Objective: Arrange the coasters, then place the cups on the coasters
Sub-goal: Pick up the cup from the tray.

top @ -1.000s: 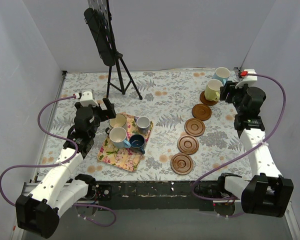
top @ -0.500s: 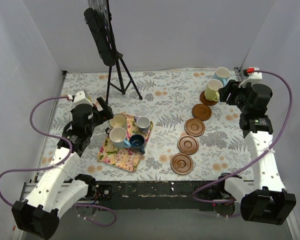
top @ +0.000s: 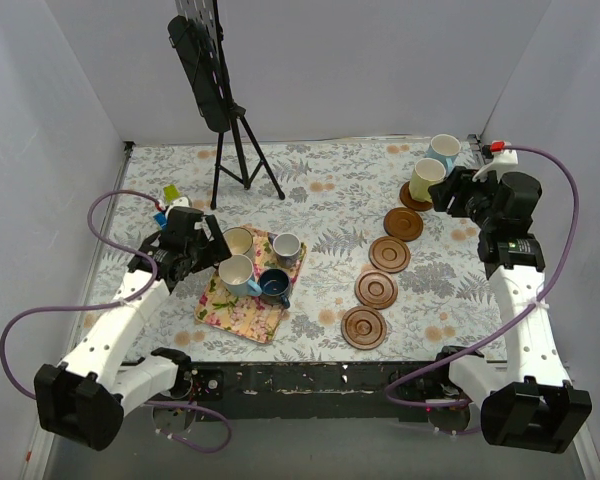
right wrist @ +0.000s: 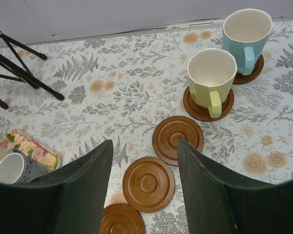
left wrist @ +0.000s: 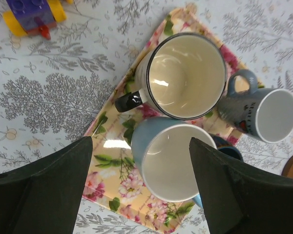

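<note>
As I look out from the near edge of the desk (top: 320, 200), the first things on my right are four bare coasters (top: 376, 289), set close one after another in a curved row that runs away toward the far right corner. On my left a floral mat (top: 238, 316) lies at an angle with four cups on it: the dark navy cup (top: 274, 287) is nearest, the pale blue cup (top: 236, 272) is just beside it on the left, and the cream cup (top: 236, 241) and grey-white cup (top: 286, 246) stand behind them. The left claw (left wrist: 139, 141) hangs over the mat with its jaws spread wide. In the wrist view one finger is on each side of the pale blue cup, neither touches it, and the claw grips nothing. Further left, off the mat, sit some toy blocks (left wrist: 31, 14). Past the far end of the bare row, the yellow-green cup (right wrist: 211, 78) stands upright on its own coaster (right wrist: 200, 108), handle toward the right wrist camera. Beyond that, the light blue cup (right wrist: 246, 34) sits on the last coaster (right wrist: 249, 75). The right claw (right wrist: 144, 146) hovers just short of the yellow-green cup, jaws apart and empty. At the far left-centre of the desk stands a black tripod (top: 242, 150).
</note>
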`<control>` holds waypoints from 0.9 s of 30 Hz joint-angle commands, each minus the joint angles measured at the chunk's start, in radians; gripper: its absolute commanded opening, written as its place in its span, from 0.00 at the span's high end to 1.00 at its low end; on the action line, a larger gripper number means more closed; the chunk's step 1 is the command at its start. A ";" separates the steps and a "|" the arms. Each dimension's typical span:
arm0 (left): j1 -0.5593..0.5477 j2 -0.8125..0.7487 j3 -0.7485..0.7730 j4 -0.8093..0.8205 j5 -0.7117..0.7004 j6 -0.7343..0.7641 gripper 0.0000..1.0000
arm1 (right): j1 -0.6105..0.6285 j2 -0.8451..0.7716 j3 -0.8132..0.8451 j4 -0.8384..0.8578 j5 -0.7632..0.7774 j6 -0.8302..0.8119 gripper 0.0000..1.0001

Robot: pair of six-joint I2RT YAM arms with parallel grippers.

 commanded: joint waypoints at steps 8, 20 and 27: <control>0.003 0.059 -0.013 -0.038 0.138 -0.073 0.35 | 0.001 -0.056 -0.020 -0.005 -0.051 0.004 0.38; 0.003 0.108 -0.047 -0.047 0.173 -0.104 0.51 | 0.001 -0.049 -0.042 0.015 -0.086 0.021 0.38; 0.003 0.142 -0.050 -0.038 0.177 -0.101 0.61 | -0.001 -0.046 -0.048 0.015 -0.097 0.023 0.38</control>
